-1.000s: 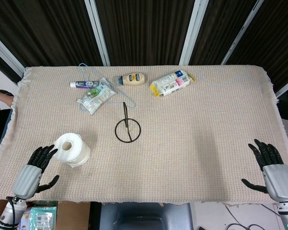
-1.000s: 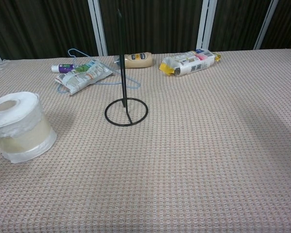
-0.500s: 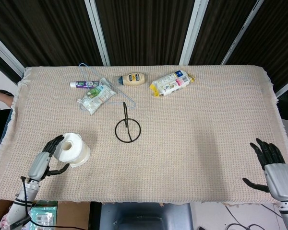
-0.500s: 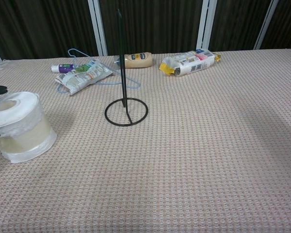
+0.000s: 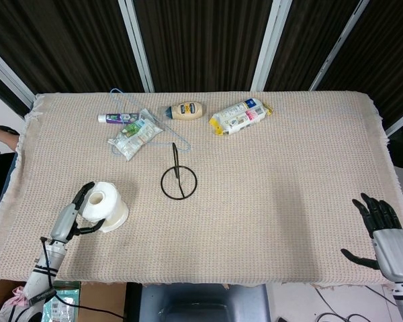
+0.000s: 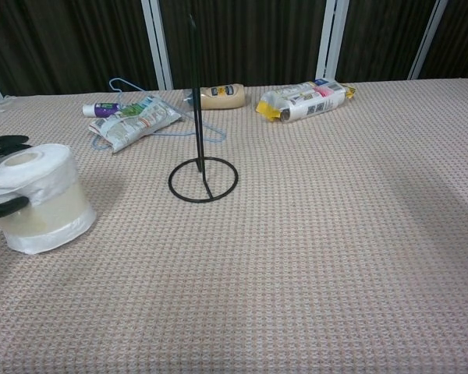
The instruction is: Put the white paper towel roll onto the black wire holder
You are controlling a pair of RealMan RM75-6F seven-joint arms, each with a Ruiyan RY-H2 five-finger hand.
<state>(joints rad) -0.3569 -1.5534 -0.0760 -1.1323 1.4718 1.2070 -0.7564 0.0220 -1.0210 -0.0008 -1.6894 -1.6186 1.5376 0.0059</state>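
Behind the fingers: dark panelled wall [image 5: 201, 40] with pale uprights; below it, table [image 5: 289, 188] under beige woven cloth, fringed at its side edges. At the left hand [image 5: 72, 218], fingers [image 6: 4, 143] wrapped round the white paper towel roll [image 5: 103, 206], which stands on the cloth, well apart from the black wire holder [image 5: 178, 179]; right hand [image 5: 383, 231] at the near right corner, fingers apart, holding nothing. Far side, beyond the fingers: yellow-ended packet [image 5: 238, 116], green pouch [image 5: 134, 136], mayonnaise bottle [image 5: 187, 110], blue hanger [image 5: 144, 114], purple tube [image 5: 115, 118].
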